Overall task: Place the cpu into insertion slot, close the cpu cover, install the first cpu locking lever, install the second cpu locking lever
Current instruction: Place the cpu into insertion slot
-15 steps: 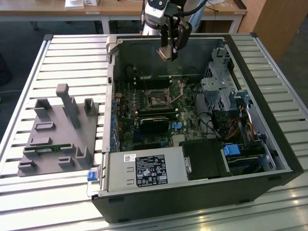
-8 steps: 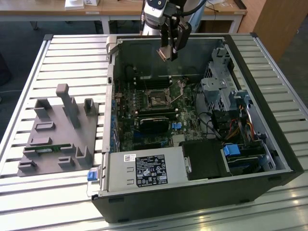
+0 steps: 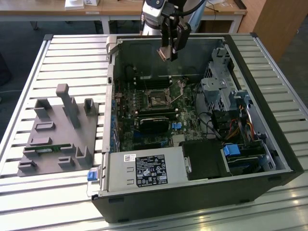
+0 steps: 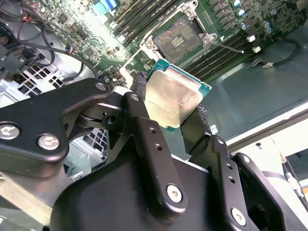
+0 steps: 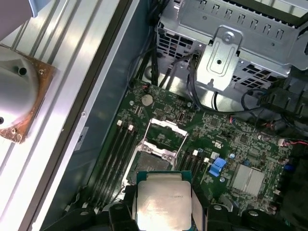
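Observation:
My gripper (image 4: pixel 172 103) is shut on the cpu (image 4: pixel 172 97), a flat silver-topped square chip pinched by its edges between the two black fingers (image 5: pixel 197 204). In the exterior view the gripper (image 3: pixel 169 53) hangs above the back of the open computer case, well over the motherboard. The insertion slot (image 4: pixel 179 41) lies bare below, a dark square with a metal rim (image 3: pixel 158 99). In the first wrist view the cpu (image 5: pixel 161 202) covers part of the insertion slot (image 5: pixel 150 161). The cpu cover (image 5: pixel 166 136) stands swung open beside the socket. A thin lever (image 4: pixel 226 46) sticks out sideways.
The case walls (image 3: pixel 111 72) ring the motherboard. A silver drive cage (image 3: pixel 216 86) and cables sit at the exterior view's right. A black card (image 3: pixel 156 122) lies in front of the socket, and a labelled power supply (image 3: pixel 144 169) nearer still. A grey fixture block (image 3: pixel 57 130) rests on the slatted table.

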